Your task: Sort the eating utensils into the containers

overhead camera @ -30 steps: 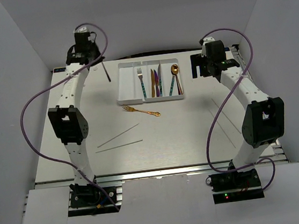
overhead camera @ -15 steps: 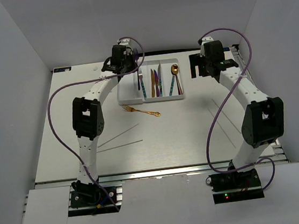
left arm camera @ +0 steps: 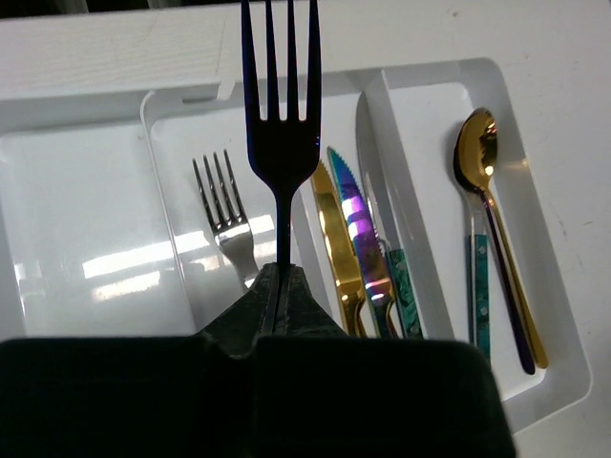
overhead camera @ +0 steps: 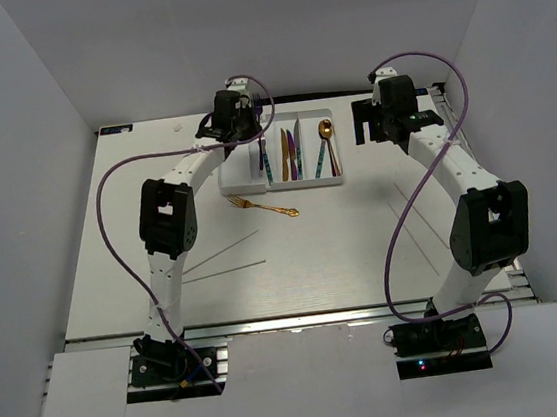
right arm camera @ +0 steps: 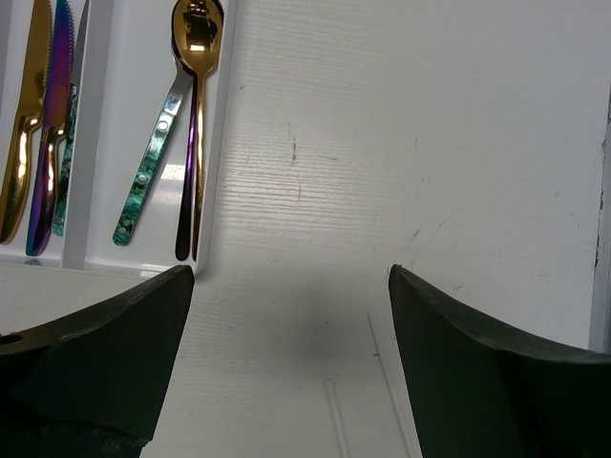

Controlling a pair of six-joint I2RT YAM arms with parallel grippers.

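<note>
Table space is narrowing at the far edge, where the left arm (overhead camera: 164, 216) is reaching in from the left and its end effector (left arm camera: 280, 277) is hanging over the white tray (overhead camera: 239, 173), pinching a purple fork (left arm camera: 280, 143) that is barring the way down to the middle compartments. A silver fork (left arm camera: 221, 215) is occupying the second compartment, three knives (left arm camera: 358, 224) are crowding the third and spoons (left arm camera: 477, 162) are filling the fourth, while the leftmost is showing bare floor. The right end effector (right arm camera: 289, 277), jaws spread wide, is hovering over bare table (overhead camera: 344, 251) just right of the tray. A gold fork (overhead camera: 263, 207) is lying just in front of the tray, with two thin grey lines (overhead camera: 221, 260) lying nearer the bases.
</note>
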